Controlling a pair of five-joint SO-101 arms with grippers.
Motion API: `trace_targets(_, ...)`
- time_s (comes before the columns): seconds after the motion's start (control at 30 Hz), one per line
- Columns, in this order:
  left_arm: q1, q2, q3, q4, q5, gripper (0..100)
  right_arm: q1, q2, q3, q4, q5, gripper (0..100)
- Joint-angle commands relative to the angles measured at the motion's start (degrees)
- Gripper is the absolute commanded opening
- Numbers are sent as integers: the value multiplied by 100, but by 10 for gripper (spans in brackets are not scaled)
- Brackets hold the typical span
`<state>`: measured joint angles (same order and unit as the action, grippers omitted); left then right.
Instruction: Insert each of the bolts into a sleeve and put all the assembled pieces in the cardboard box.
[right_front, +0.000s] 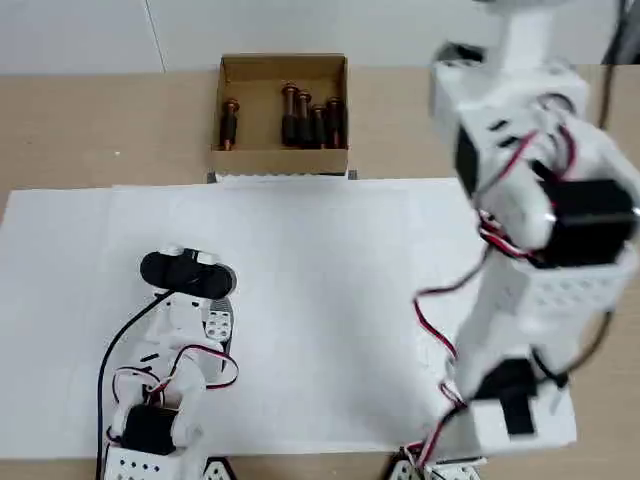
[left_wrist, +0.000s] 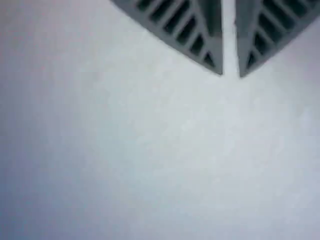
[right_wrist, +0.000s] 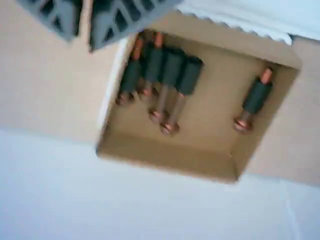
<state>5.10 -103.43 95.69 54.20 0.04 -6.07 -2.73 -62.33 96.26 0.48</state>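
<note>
five sleeved bolts (right_front: 305, 118) in cardboard box (right_front: 280, 158), job looks done; left claw (left_wrist: 229, 70), right claw (right_wrist: 85, 35) both pressed together, empty.

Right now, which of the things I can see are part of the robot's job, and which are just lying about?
Part of the job:
- cardboard box
- five bolt-and-sleeve pieces inside it, four side by side and one apart
- left gripper and right gripper, both shut and empty

Just there:
- white paper sheet spread in front of the box
- table underneath
</note>
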Motion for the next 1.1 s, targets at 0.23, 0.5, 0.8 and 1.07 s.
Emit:
trace_targets(0.23, -35, -62, -31, 0, -44, 6, 453, -1648, 2699, -75, 18, 3)
trace_targets(0.5, -35, -62, -31, 0, -44, 6, 435, -2571, 4721, -215, -448, 3)
trace_targets(0.8, -35, -62, -31, 0, -44, 6, 426, -4119, 7552, -1543, -589, 3)
trace_targets(1.07, -35, -62, -31, 0, -44, 6, 418, -5481, 10171, -3037, -580, 3)
